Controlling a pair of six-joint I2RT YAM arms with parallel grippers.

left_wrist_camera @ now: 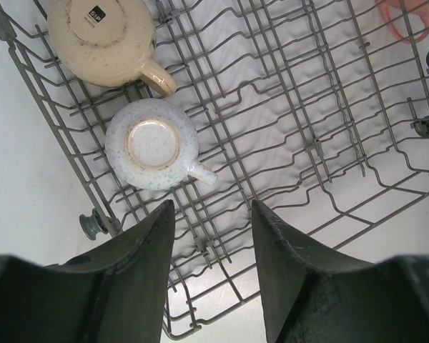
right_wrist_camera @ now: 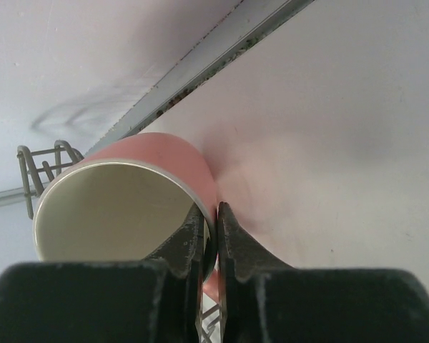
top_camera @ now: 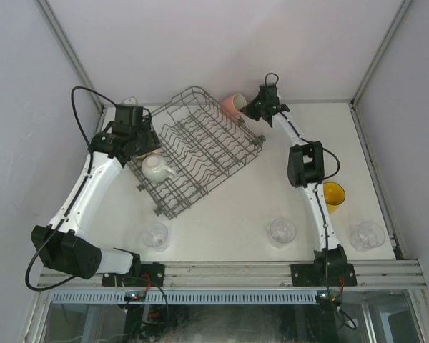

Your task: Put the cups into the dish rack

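Observation:
The dark-grey wire dish rack (top_camera: 207,136) lies at the back middle of the table. In the left wrist view a tan mug (left_wrist_camera: 104,39) and a white speckled mug (left_wrist_camera: 151,143) sit upside down in the rack (left_wrist_camera: 307,107). My left gripper (left_wrist_camera: 211,211) hangs open and empty above the rack's near-left part (top_camera: 141,139). My right gripper (right_wrist_camera: 209,214) is shut on the rim wall of the pink mug (right_wrist_camera: 129,200), held tilted in the air at the rack's far right corner (top_camera: 234,105). A yellow mug (top_camera: 334,194) stands beside the right arm.
Three clear glass tumblers stand along the front of the table: left (top_camera: 156,236), middle (top_camera: 282,231) and right (top_camera: 367,234). White walls with metal frame posts close in the table at the back and sides. One pale mug (top_camera: 157,168) shows in the rack from above.

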